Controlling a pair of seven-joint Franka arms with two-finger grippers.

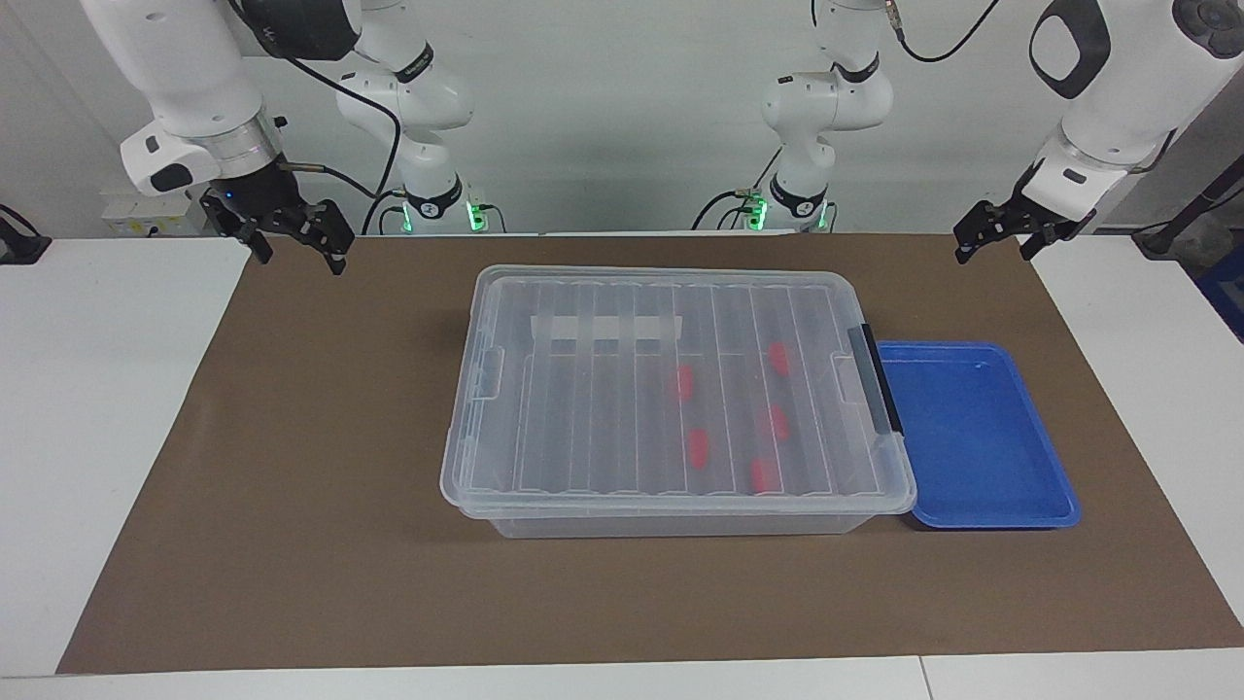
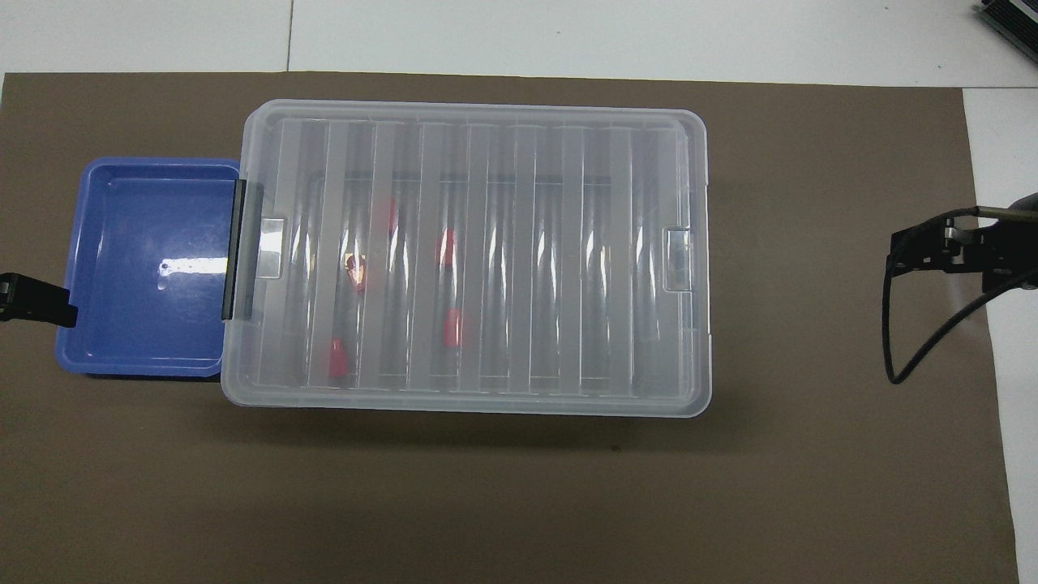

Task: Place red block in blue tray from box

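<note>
Lid first: ribbed clear lid (image 1: 671, 389) covers large clear plastic box (image 1: 680, 525), small red blocks (image 1: 682, 383) inside. Left gripper (image 1: 998, 238), right gripper (image 1: 296, 238) both released, raised clear. Shallow blue tray (image 1: 972, 437) under left gripper's side; unclip dark grey handle (image 1: 873, 379), lift level.

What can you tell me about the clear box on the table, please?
The box is a large, low, clear plastic container lying flat on the brown mat, mid-table. Its ribbed clear lid is on, with a dark grey clip handle at the left arm's end. Five red blocks show through the lid, gathered toward that end. The blue tray sits right beside it there. Neither end effector touches it.
</note>
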